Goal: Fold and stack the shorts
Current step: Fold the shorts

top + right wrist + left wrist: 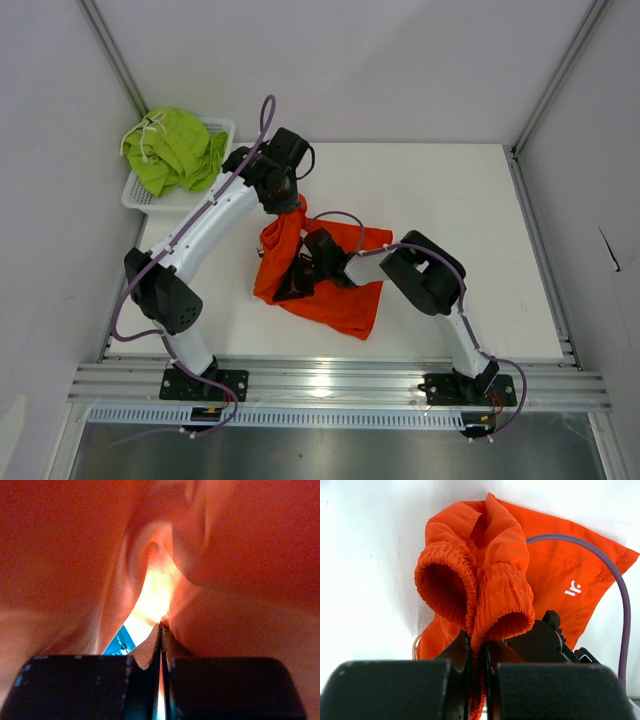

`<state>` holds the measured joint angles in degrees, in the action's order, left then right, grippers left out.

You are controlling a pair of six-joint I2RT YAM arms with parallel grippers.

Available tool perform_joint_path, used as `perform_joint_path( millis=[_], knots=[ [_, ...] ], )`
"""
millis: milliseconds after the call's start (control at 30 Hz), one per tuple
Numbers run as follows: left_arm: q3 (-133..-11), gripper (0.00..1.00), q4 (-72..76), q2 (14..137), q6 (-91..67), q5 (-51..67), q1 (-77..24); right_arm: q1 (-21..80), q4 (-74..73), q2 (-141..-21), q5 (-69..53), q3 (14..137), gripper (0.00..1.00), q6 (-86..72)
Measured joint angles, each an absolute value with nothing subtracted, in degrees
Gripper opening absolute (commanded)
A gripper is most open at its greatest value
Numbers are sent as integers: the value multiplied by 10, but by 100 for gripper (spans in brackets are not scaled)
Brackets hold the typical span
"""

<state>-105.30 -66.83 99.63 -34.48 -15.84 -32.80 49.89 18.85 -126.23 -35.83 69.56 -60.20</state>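
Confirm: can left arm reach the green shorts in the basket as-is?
Probably not yet. The left gripper is shut on the orange shorts at the waistband, so it's occupied. Otherwise the way looks free: the green shorts lie uncovered atop the basket, on its side.

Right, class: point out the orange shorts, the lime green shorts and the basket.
orange shorts (345,300): top view, flat lower panel.
lime green shorts (180,145): top view, bundle's middle.
white mesh basket (138,198): top view, near rim.

Open table (470,200) lies right and far of the orange shorts (350,305). The basket (140,200) fills the far-left corner. The left arm (215,215) and right arm (430,275) crowd the middle.
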Motion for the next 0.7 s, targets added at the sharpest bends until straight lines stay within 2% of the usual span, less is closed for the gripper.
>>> perform_joint_path(
  millis=[167,300,533,700],
  knots=[
    [-1046,0,-665,994,-345,-159,-328,493,174,-1247,-350,693,11,-603],
    [-1040,0,-661,992,-345,-158,-328,473,140,-1170,-322,659,19,-590],
    [-1025,0,-653,985,-345,-161,-328,397,78,-956,-243,564,20,-540],
    [-1023,0,-653,985,-348,-170,-338,341,-6,-870,-174,516,21,-490]
  ],
)
